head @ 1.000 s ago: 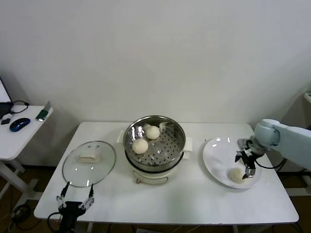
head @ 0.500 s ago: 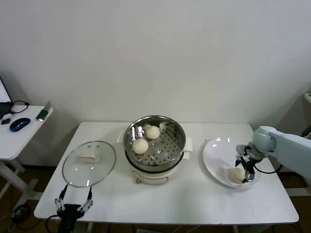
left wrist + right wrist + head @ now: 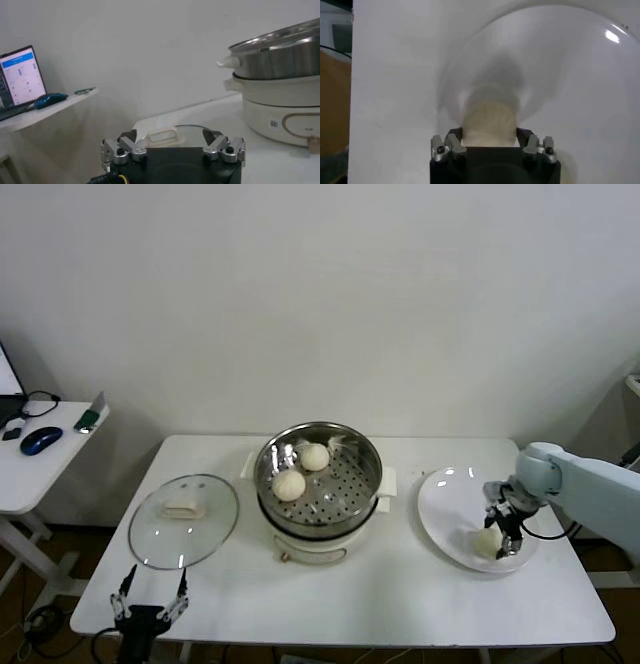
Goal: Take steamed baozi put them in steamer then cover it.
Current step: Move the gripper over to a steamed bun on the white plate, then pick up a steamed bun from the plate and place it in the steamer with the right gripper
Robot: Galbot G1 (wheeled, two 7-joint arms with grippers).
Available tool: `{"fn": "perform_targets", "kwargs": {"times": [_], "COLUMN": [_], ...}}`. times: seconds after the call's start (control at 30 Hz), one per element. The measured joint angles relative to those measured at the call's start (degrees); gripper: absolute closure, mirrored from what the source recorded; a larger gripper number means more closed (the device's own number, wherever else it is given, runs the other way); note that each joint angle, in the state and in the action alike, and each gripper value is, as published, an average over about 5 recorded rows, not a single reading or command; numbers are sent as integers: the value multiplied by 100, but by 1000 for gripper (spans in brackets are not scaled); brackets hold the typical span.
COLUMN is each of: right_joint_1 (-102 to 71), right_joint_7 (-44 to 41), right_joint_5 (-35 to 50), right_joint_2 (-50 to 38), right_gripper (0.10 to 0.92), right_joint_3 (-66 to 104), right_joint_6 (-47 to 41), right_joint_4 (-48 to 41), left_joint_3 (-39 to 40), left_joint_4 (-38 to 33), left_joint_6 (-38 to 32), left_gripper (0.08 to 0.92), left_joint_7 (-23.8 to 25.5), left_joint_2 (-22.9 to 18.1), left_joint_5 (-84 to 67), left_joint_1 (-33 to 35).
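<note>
right tool (image 3: 503,535) closing on a bun (image 3: 487,542) on the plate (image 3: 445,504), bun between its fingers, left tool (image 3: 150,602) open at the worktop (image 3: 400,584) front edge

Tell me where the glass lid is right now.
In the head view the cover lies flat on the table's left part, beside the steamer, handle up. The idle left gripper is at the front edge just below it.

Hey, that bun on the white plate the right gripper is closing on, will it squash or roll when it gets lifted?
The bun looks soft and doughy, so the right gripper will probably dent it a little. Its rounded shape suggests it could roll on the smooth plate if nudged. It seems light for its size.
</note>
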Motion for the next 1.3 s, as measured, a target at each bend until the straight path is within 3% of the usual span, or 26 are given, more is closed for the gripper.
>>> {"fn": "perform_targets", "kwargs": {"times": [0.5,0.87,1.3], "right_joint_1": [1447,3132,3309], "right_joint_7": [-293,-575,-729], "right_joint_5": [-57,28,-329], "right_joint_2": [526,1604,3075], "right_gripper": [355,347,347], "right_joint_3": [-810,-1446,-1097], "right_joint_6": [1116,2651,3659], "right_joint_4": [125,256,357], "left_joint_3": [39,69,56], "left_joint_4": [-34,-20,-124], "left_joint_6": [13,19,58], "left_gripper": [177,177,177], "left_joint_7": [0,1,12], "left_joint_2": [-15,-25,58], "left_joint_5": [27,34,-20], "left_joint_1": [1,7,82]}}
